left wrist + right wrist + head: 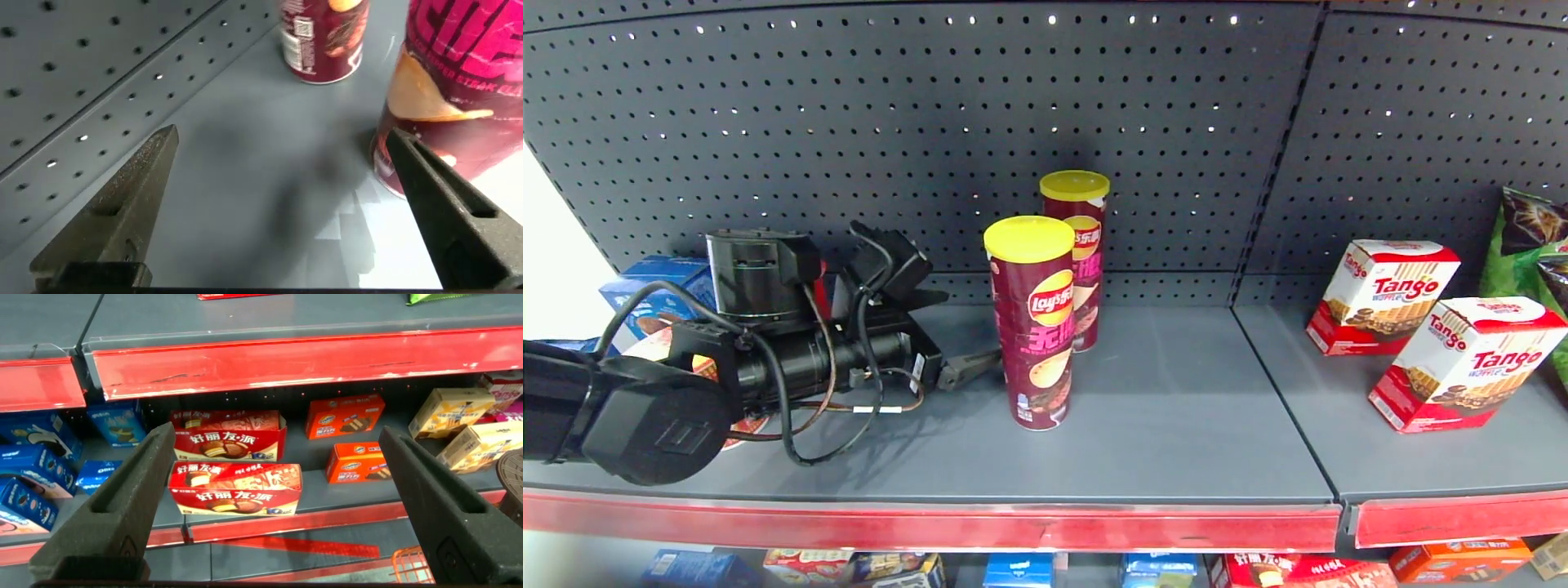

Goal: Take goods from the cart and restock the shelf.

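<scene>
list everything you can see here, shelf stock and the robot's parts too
shelf: 1, grey with red front edge
chip cans: 2, maroon with yellow lids, upright mid shelf, one behind the other
wafer boxes: 2, red and white, shelf's right section
snack bags: green, far right, count unclear
blue boxes: far left, count unclear
pie boxes: 2, red, lower shelf
orange boxes: 2, lower shelf
left gripper: 1, open, beside the chip cans
right gripper: 1, open, facing the lower shelf
</scene>
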